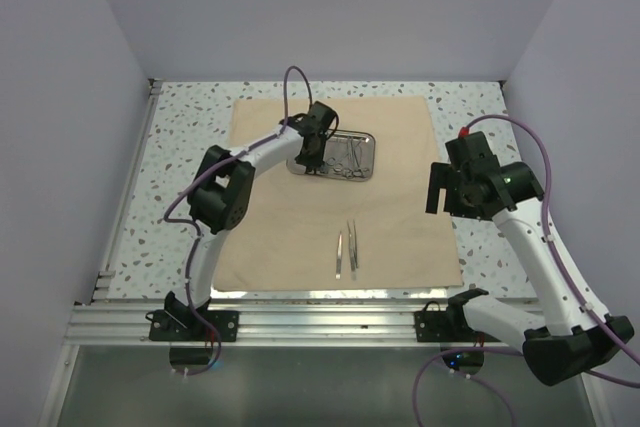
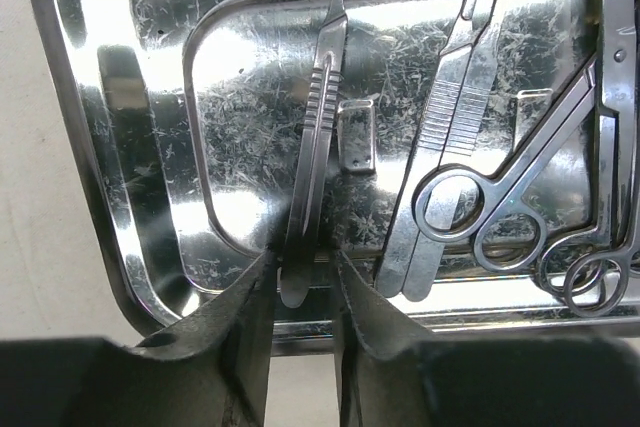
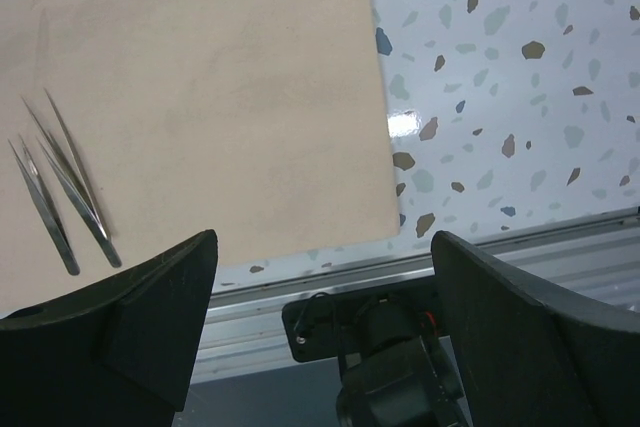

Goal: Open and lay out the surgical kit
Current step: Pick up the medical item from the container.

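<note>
Steel tray [image 2: 150, 197], forceps [image 2: 520, 197] beside gripped scalpel [image 2: 320, 117]

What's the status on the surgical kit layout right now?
Left claw closing on scalpel handle in tray. Right claw open, idle. Two tweezers on cloth. Nothing blocking.

White arm links, black joints, purple cables, apparently matte black pincer [image 2: 300, 287] fingers

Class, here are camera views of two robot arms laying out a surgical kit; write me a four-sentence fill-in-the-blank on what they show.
1. The left gripper is closing on a scalpel handle lying in the steel ____.
2. Two ____ lie on the cloth near its front edge.
3. The right gripper has its jaws wide ____.
4. The cloth lies ____ flat on the table.

Missing words: tray; tweezers; open; spread
</note>
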`<action>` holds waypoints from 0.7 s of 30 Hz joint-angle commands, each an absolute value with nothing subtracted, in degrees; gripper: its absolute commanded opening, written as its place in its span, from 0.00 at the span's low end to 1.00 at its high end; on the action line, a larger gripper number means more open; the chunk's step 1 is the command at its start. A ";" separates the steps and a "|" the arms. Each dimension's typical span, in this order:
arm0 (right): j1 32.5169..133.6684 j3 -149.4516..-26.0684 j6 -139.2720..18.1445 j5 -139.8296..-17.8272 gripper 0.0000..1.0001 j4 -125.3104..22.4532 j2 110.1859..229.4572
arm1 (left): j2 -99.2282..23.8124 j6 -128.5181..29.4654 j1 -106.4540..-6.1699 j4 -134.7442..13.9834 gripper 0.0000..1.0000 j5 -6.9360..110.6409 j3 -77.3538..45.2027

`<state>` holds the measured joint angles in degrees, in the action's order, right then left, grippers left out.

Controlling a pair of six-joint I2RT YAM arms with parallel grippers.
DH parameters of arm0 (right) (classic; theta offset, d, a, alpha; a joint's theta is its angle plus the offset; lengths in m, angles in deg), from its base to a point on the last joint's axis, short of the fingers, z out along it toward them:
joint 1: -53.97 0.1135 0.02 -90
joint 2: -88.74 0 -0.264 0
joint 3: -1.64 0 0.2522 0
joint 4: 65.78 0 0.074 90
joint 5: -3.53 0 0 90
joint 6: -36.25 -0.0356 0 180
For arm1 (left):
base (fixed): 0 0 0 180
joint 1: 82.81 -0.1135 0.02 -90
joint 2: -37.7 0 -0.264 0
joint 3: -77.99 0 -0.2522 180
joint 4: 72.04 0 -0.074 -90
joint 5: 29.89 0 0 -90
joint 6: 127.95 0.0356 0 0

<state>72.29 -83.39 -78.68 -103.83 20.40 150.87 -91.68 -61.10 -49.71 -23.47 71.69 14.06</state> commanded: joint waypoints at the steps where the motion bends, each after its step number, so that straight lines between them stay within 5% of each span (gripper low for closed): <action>1: 72.42 -83.93 -77.57 -105.63 0.92 19.78 149.39 | -96.07 -60.71 -48.53 -22.68 0.27 70.40 13.97; 9: 72.42 -83.41 -77.22 -105.89 0.93 19.26 148.59 | -96.33 -61.06 -48.45 -21.80 0.01 71.98 13.18; 21: 72.34 -82.97 -76.69 -104.23 0.93 18.03 147.10 | -92.83 -60.71 -48.53 -15.57 0.00 73.73 25.91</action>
